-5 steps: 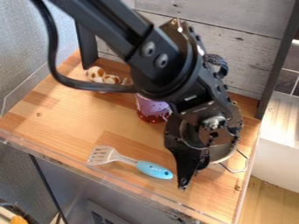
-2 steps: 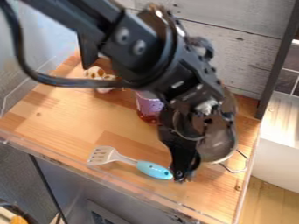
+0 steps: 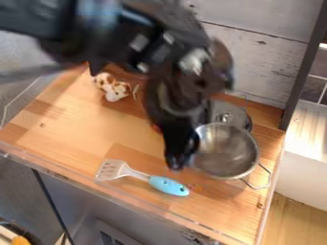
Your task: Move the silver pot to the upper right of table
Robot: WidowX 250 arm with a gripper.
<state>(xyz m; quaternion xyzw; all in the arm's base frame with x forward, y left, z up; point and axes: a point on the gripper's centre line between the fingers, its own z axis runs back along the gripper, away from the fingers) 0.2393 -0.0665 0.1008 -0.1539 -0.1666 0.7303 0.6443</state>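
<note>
Silver pot (image 3: 226, 152), round and shiny, sits on the wooden bench (image 3: 83, 131) beside the black pincer (image 3: 177, 161), open or clenched we cannot tell.

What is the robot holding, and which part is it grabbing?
Nothing, as far as I can see. The black gripper hangs beside the silver pot, which sits on the wooden table.

I count six kinds: pot (image 3: 224, 152), one; lid (image 3: 237, 114), one; spatula (image 3: 158, 182), one; toy (image 3: 115, 90), one; table (image 3: 76, 119), one; red thing (image 3: 155, 128), probably one, as I hide most of it.
</note>
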